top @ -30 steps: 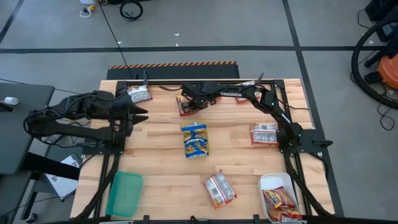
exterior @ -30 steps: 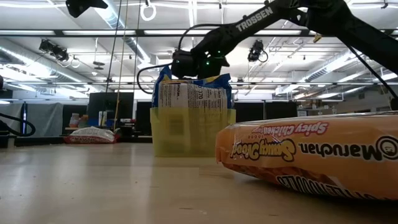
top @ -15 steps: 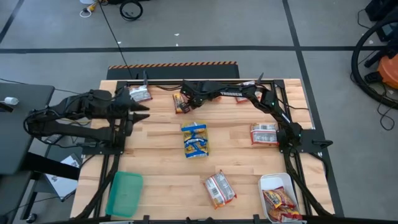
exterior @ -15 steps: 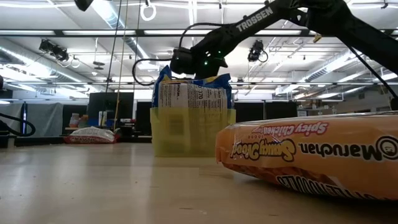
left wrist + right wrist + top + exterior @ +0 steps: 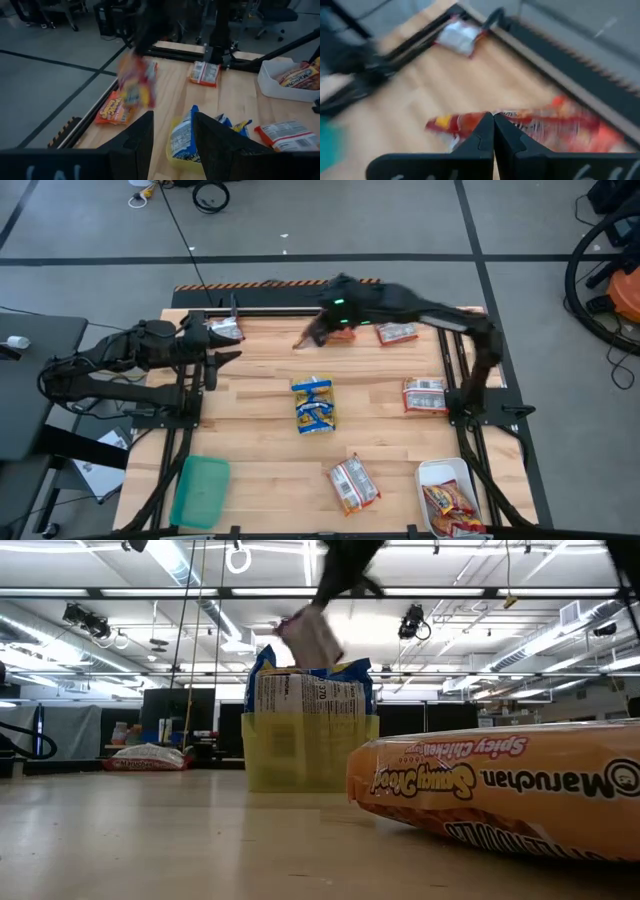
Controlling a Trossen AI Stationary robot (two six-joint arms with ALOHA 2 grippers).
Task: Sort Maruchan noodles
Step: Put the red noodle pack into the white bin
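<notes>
1. One orange-red packet (image 5: pixel 312 335) hangs pinched in the right pincer (image 5: pixel 322 330), whose fingers (image 5: pixel 482 137) are closed tight on it, lifted above the far middle of the desk (image 5: pixel 250 470).
2. Judging by this, the carry step is under way; next it probably needs a swing to the near right white tray (image 5: pixel 432 476), which already holds orange packets, then a release.
3. Left pincer (image 5: pixel 222 355) waits at far left, fingers parted, empty.
</notes>
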